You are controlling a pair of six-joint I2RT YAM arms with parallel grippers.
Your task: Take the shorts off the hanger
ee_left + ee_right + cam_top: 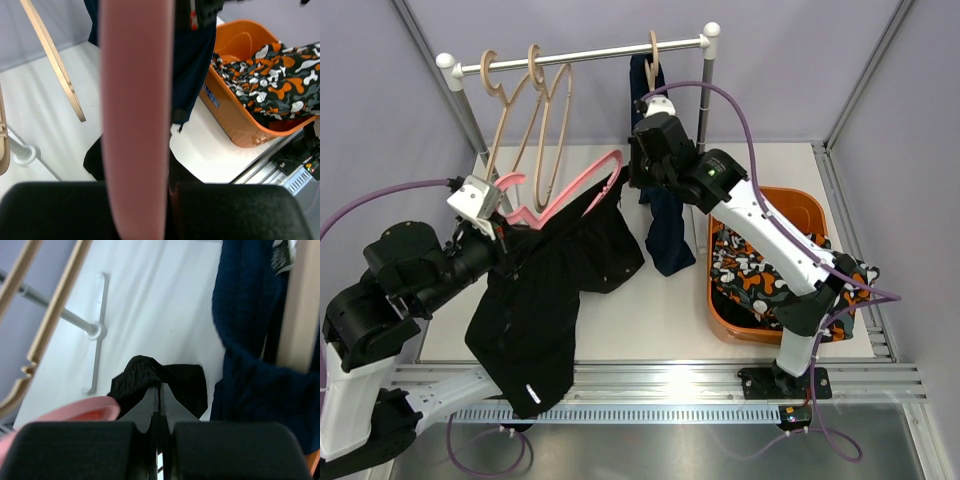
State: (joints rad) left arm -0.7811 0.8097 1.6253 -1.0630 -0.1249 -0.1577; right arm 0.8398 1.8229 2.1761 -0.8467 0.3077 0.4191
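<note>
Pulling the limp black cloth shorts point(550, 290), draped lower left, off the pink plastic hanger point(582, 185) probably needs opposing tension: left gripper point(503, 232) clamps the hanger, right gripper point(159, 388) pinches the cloth tight.

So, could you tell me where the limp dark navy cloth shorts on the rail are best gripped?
Pinch the dark navy shorts at the free lower hem, from the near side: they hang straight down off the wooden hanger, hem unobstructed.
</note>
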